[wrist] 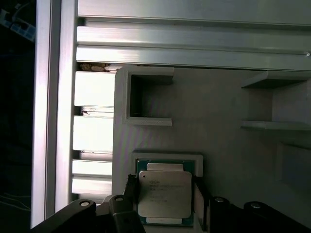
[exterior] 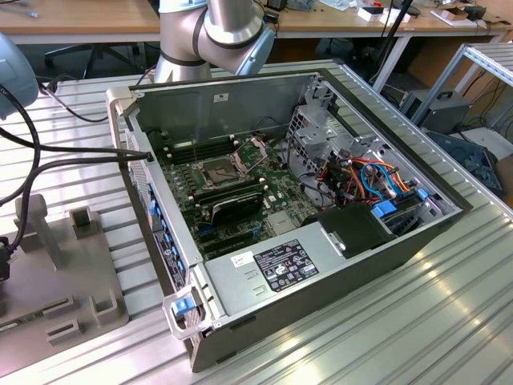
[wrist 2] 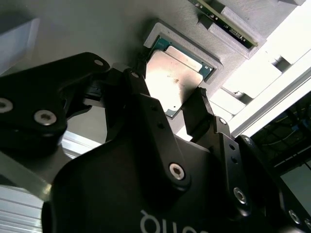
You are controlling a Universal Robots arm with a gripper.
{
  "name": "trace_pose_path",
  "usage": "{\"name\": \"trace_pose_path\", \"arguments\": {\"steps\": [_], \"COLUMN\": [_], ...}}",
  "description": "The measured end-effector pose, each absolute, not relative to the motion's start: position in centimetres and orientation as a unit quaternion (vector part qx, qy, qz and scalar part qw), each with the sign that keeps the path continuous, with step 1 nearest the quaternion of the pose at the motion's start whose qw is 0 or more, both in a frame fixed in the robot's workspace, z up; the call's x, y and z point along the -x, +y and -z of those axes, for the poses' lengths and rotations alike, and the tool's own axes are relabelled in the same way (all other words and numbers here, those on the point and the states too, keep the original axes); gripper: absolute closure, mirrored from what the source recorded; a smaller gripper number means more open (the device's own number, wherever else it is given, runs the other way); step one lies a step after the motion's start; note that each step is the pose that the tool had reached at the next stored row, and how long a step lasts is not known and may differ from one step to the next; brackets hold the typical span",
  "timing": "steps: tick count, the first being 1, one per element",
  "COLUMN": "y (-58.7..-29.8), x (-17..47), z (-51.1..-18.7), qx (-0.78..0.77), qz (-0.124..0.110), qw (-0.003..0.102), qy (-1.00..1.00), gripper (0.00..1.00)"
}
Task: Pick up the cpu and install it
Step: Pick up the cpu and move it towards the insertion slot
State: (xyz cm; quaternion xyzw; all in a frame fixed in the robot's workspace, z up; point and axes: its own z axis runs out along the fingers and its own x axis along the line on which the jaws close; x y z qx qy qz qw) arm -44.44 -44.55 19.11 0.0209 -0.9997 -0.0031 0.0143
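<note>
The gripper (wrist 2: 167,90) is hovering, fingers (wrist: 131,194) spread astride the cpu (wrist: 164,194), which is lying flat in a grey holder's pocket (wrist: 167,156); thin, light, stiff and fragile, it is probably needing an edge-only grip.

Arm (exterior: 212,32): in the exterior view, top of the frame, left of centre. Thick silver section with a blue-grey joint cap, bent at the joint and cut off by the top edge.
Gripper (wrist 2: 167,94): in both wrist views (wrist: 164,189). Black linkage body with bright bolt heads, close over a flat surface.
Grip state: part open.
</note>
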Motion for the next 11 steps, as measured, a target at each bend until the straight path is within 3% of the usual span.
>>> {"name": "trace_pose_path", "arguments": {"steps": [11], "y": [-44.6], "x": [44.4], "z": [-22.0], "qx": [-0.021], "qz": [0.003], "qw": [0.014], "qy": [-1.0], "gripper": [0.45]}}
